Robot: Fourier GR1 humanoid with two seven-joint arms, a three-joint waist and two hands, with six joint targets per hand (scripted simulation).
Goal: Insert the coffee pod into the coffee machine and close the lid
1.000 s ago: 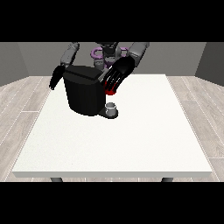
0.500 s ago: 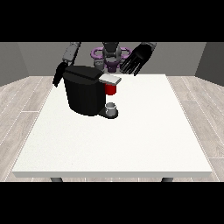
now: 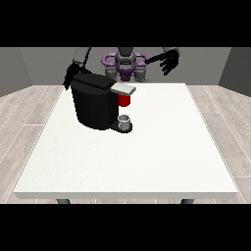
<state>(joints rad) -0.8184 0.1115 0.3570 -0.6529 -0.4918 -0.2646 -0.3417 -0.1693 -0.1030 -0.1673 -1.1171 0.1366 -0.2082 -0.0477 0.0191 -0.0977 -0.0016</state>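
The black coffee machine [image 3: 94,105] stands on the white table [image 3: 147,152], left of its middle. Its grey lid [image 3: 125,89] lies flat at the top front, over a red thing at the machine [image 3: 124,100]. A small grey thing [image 3: 125,120] sits on the machine's base, under the spout. The hand at the view's right [image 3: 170,60] is raised well above the table, right of the machine, with its fingers spread and holding nothing. Behind the machine's far left corner, the hand at the view's left [image 3: 68,78] is partly hidden.
The robot's torso [image 3: 125,63] is behind the table's far edge. Wooden floor surrounds the table on both sides.
The hand at the view's right has left the machine's front and risen up and to the right. The grey lid, covered by that hand earlier, now shows flat over the red thing.
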